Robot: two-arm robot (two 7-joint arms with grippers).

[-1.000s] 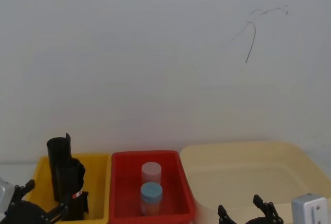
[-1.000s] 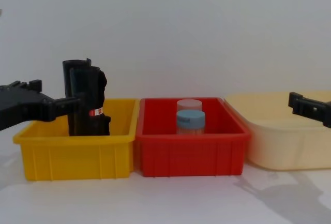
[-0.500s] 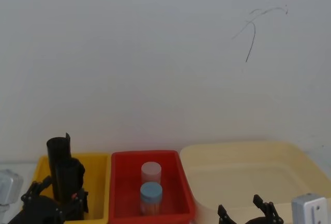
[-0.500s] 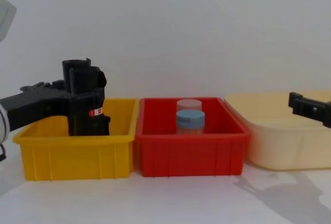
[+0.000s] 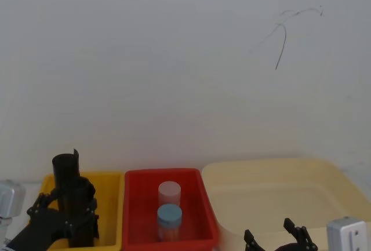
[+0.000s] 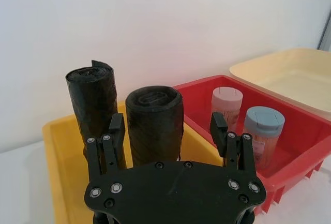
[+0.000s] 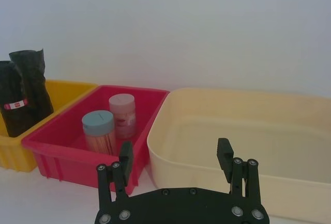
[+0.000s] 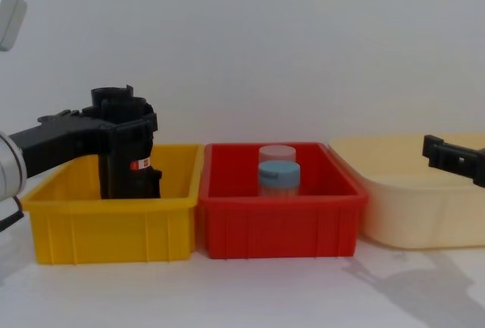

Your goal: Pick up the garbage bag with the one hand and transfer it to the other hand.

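The garbage bag (image 8: 135,173), a black crinkly roll with a small red-and-white label, stands upright in the yellow bin (image 8: 114,226) beside a taller plain black roll (image 6: 93,97). My left gripper (image 8: 117,125), on its silver arm, is open, with one finger on each side of the garbage bag (image 6: 154,125) near its top. In the left wrist view a gap shows on one side. From the head view the left gripper (image 5: 64,213) overlaps the garbage bag (image 5: 86,192). My right gripper (image 7: 175,159) hangs open and empty in front of the cream tub.
A red bin (image 8: 280,226) in the middle holds a pink-lidded jar (image 7: 122,114) and a blue-lidded jar (image 7: 99,131). A large cream tub (image 8: 424,207) stands at the right. A white wall is close behind the bins.
My left gripper has moved forward from beside the yellow bin until its fingers straddle the garbage bag's upper part. The right gripper and the bins have not moved.
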